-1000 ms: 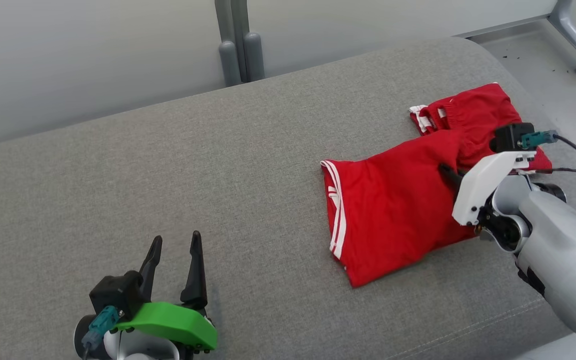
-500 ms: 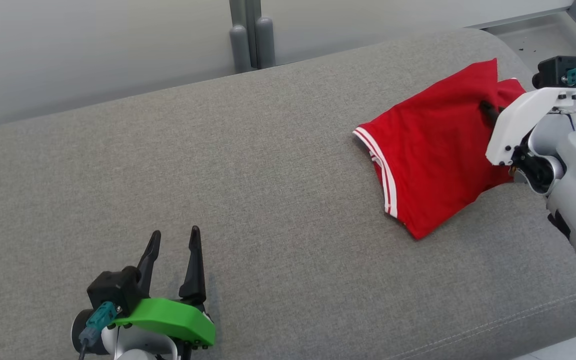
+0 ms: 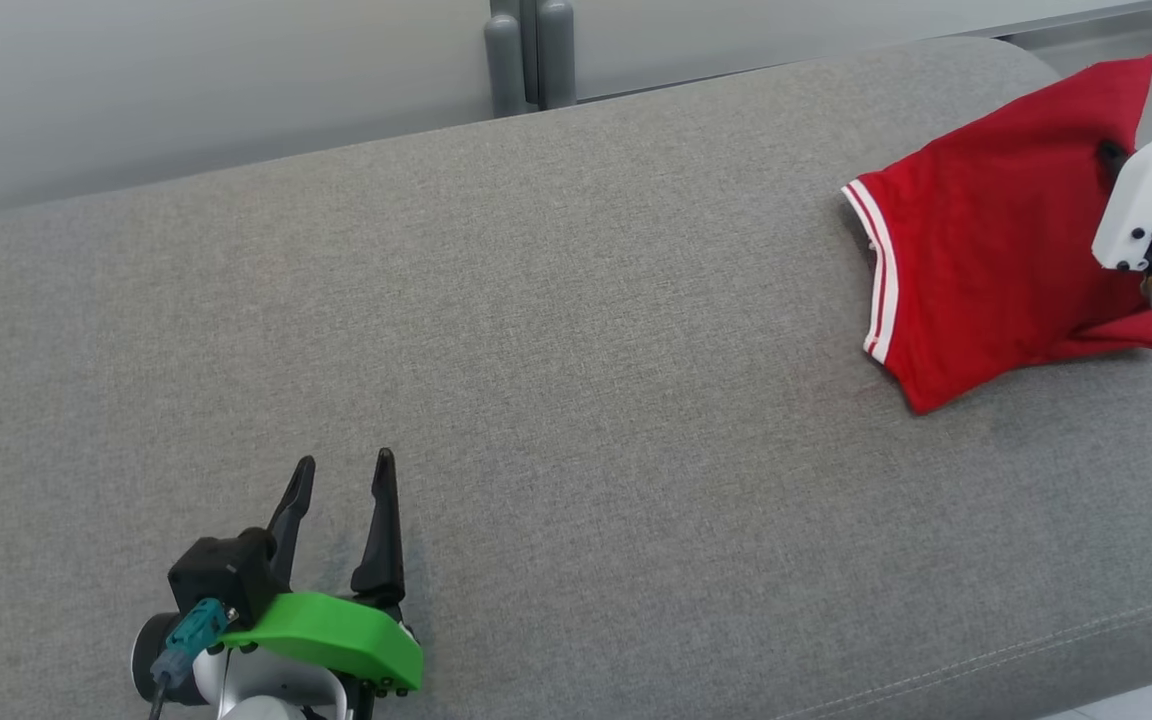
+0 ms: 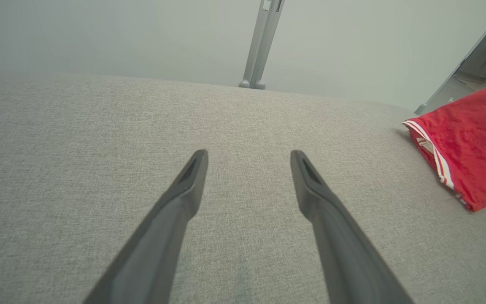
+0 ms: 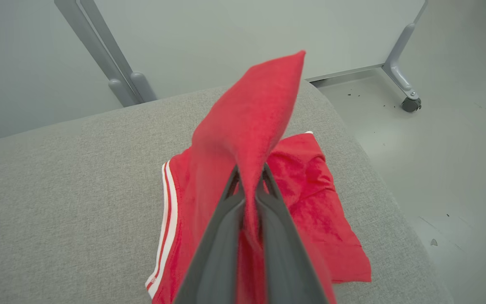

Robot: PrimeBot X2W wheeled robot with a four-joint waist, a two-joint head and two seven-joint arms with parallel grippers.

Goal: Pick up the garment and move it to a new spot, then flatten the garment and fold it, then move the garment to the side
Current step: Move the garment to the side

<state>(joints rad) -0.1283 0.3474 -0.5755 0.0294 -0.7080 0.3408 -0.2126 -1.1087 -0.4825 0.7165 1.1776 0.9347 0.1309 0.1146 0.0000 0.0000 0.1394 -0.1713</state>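
A red knit garment with white stripes along one hem [image 3: 976,250] is held at the far right end of a broad grey woven-fabric cushion [image 3: 536,320]. Its upper fold is raised in a peak, while its lower part and striped hem rest on the cushion close to the rounded end, with bare floor beyond. The right gripper [image 5: 249,179] is clamped on that raised fold, and the cloth is pinched between its two dark fingers. The left gripper [image 3: 344,462] is held low over the cushion well apart from the garment, with its fingers spread and nothing between them. The step in hand is judged to be the carrying of the garment, though it cannot be settled whether to a first spot or to the side. For this to be done well, the pinch should be kept firm and the fold lifted until the trailing hem is clear of the cushion, so that the cloth is not dragged into a bunch. The garment should also be kept inboard of the cushion's end, since a slipped grip there could let it slide to the floor. It should be lowered hem first.
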